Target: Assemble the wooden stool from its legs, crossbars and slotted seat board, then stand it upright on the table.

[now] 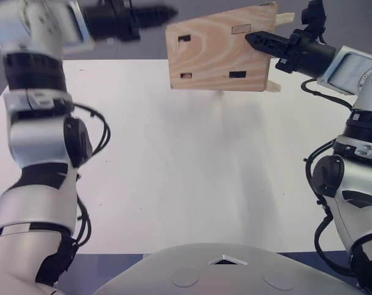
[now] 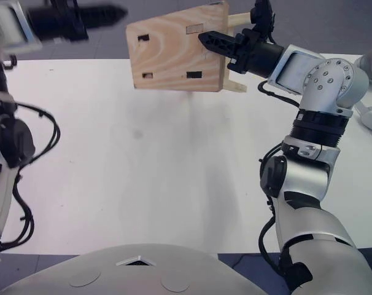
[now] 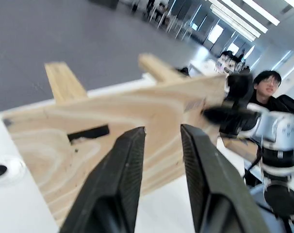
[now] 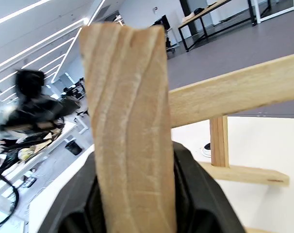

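Right jaws pinch the seat board (image 1: 210,52); left jaws (wrist view) stand spread.

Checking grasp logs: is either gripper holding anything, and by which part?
The right gripper clamps the seat board by its side edge; the left gripper is open, holding nothing.

Pale grained wooden seat board (image 1: 218,52)

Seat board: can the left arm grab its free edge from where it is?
Probably yes. The left gripper sits open just off the left edge of the seat board, with nothing between them; the right gripper clamps the opposite edge.
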Controlling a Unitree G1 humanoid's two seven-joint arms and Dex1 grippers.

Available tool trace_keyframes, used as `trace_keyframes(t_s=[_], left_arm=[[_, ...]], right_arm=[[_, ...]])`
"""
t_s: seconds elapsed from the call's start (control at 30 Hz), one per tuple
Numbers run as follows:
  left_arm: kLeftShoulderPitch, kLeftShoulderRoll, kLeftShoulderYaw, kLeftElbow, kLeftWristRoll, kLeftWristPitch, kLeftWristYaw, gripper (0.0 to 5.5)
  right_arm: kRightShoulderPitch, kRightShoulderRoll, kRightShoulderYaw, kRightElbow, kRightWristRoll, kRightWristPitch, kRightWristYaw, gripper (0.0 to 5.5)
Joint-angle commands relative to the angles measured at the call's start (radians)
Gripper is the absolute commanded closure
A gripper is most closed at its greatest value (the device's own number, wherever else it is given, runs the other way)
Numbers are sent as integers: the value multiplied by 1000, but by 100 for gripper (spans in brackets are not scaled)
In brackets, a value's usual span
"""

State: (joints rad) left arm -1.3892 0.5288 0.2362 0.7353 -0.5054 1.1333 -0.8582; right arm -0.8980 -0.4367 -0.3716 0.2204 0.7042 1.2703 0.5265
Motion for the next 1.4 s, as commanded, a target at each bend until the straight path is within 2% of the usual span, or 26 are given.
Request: trace_keyframes(t_s=[0.03,0.27,0.4,0.47,0.63,0.77,0.83,0.93,0.97,1.03,1.1,1.27,1.4], left_arm=[[-139,-3,136,132,-14,-63,214,418],[-64,-32,127,64,-19,-62,250,418],[-16,-50,197,60,-30,-74,355,418],[2,-59,210,44,-36,-66,375,418],[52,-64,218,24,-37,-79,405,418],[81,-68,241,21,-46,-92,441,418],[103,-74,252,-1,-52,-82,464,418],[126,-86,263,-30,-63,-65,489,418],[131,-91,266,-38,-66,-59,496,418],[142,-101,265,-56,-67,-48,506,418],[151,-118,266,-72,-68,-40,522,418],[191,-161,285,-156,-83,12,568,418],[225,-184,302,-196,-82,28,593,418]], right_arm=[[-67,-11,-64,106,-76,24,-186,412],[-153,60,-141,133,-24,1,-238,416],[-336,181,-414,138,127,-80,-475,417],[-365,201,-499,106,206,-53,-554,417],[-309,180,-583,165,247,37,-688,417],[-155,206,-683,201,192,28,-898,417],[-38,246,-731,180,178,32,-992,416],[125,383,-774,42,230,137,-1075,414],[163,422,-768,2,267,208,-1059,414],[249,445,-668,-42,352,317,-1003,413],[348,406,-501,-28,477,344,-966,413],[543,256,-191,8,678,344,-944,413],[507,155,-115,99,753,344,-958,414]])
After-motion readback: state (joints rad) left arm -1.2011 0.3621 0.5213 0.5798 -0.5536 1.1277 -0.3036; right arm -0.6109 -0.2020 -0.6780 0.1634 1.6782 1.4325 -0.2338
